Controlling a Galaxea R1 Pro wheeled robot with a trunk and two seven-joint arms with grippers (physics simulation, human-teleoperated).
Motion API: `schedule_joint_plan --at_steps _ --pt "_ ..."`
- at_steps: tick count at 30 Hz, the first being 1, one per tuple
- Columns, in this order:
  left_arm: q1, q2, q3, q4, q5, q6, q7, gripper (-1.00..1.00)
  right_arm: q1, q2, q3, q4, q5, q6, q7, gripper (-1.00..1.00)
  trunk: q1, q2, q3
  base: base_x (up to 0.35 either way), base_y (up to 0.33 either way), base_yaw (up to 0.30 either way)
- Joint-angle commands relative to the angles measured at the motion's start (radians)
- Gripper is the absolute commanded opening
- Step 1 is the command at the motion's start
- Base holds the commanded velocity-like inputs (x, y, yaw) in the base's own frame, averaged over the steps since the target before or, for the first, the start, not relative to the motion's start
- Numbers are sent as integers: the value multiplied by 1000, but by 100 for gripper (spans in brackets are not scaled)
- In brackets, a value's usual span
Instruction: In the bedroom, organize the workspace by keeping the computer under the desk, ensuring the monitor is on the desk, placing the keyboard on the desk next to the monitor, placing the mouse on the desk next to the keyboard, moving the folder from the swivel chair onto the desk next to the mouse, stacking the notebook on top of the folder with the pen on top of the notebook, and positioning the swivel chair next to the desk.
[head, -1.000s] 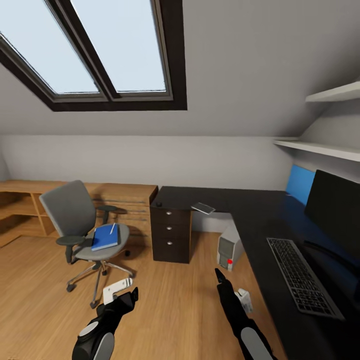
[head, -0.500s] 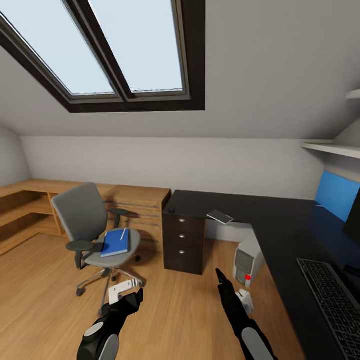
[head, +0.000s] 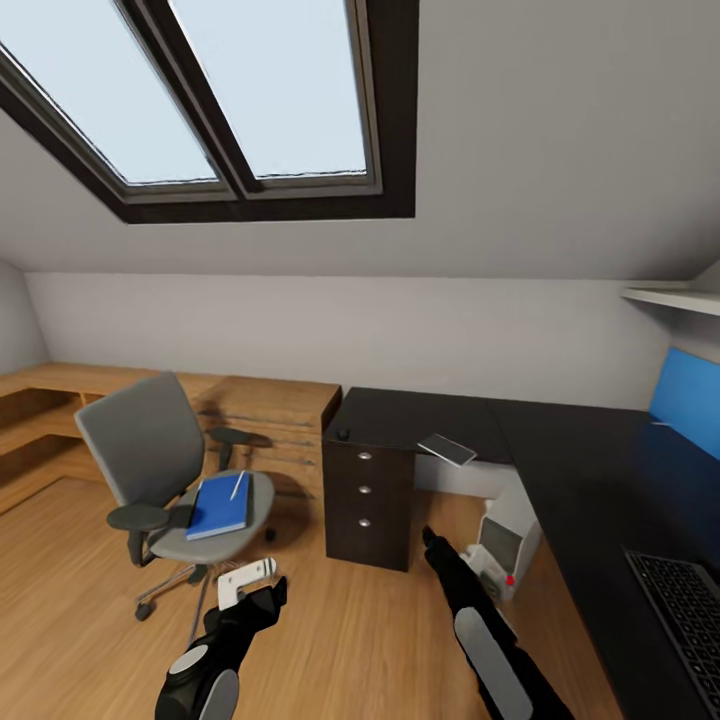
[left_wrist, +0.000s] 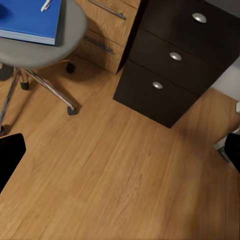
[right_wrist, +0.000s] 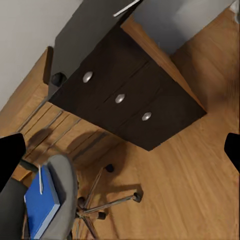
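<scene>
Sensibly, the robot should roll in toward the swivel chair (head: 165, 470), left of the desk (head: 560, 460) and its drawer unit (head: 365, 490), and square up so the left gripper (head: 250, 585) can come down flat on the blue folder (head: 220, 505) lying on the seat with the pen (head: 238, 485) on top. Both grippers hang empty and look spread, the right gripper (head: 432, 540) near the computer (head: 508, 540) under the desk. Hard to judge: the keyboard (head: 690, 610) is cut by the frame edge, and whether the blue cover is folder, notebook or both stacked I cannot tell.
</scene>
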Motion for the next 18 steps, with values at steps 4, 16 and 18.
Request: schedule_joint_plan --at_steps 4,16,18 --pt "-1 1 -1 -1 8 1 10 100 -88 12 18 27 69 78 -83 100 1 -1 -2 321 0 0" --pt "-1 1 -1 0 7 1 11 100 -177 -4 -10 23 132 133 -188 100 1 -1 -2 321 0 0" --pt "-1 1 -1 0 7 1 11 100 -176 -7 -13 21 134 99 -192 100 1 -1 -2 321 0 0"
